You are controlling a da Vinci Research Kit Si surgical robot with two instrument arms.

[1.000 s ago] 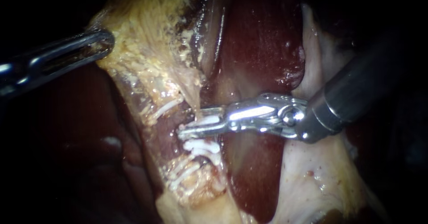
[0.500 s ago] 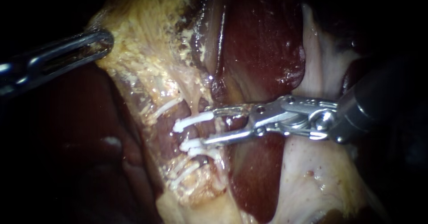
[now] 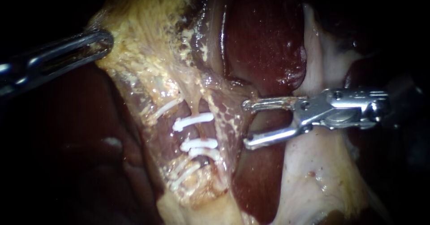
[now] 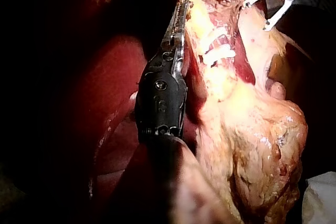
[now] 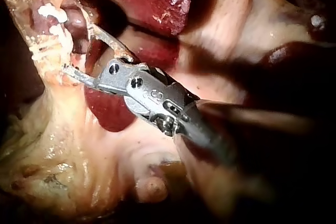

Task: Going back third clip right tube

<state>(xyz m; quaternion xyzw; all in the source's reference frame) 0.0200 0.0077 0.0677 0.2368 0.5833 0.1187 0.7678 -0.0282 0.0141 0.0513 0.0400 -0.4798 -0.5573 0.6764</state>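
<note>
Now, the right instrument [image 3: 246, 123] sits with its jaws wide apart and empty, just off at 3 o'clock from the right tube [image 3: 204, 133]. Its tips are near a thin web of tissue [image 3: 228, 113] but grip nothing. The task's clips [image 3: 193, 121] lie across that tube, three white bars stacked from 12 down to 6, the lower two almost touching. Over at 10 o'clock the left instrument [image 3: 106, 41] is clamped on the yellow fatty tissue [image 3: 143, 41].

To back out well, I'd say: draw straight toward 3 o'clock along the shaft's own line, jaws apart. The lower tip must stay clear of the web and the dark liver [image 3: 264, 41], and the left hold must stay steady so the tube doesn't slacken.

Hard to read: the right shaft vanishes into shadow at 3 o'clock. The left jaws' tips are buried in fat, so the depth of their bite is unclear. Whether each clip closes round the tube's far side can't be seen. The tube's lower end disappears under crusted fat at 6 o'clock.
</note>
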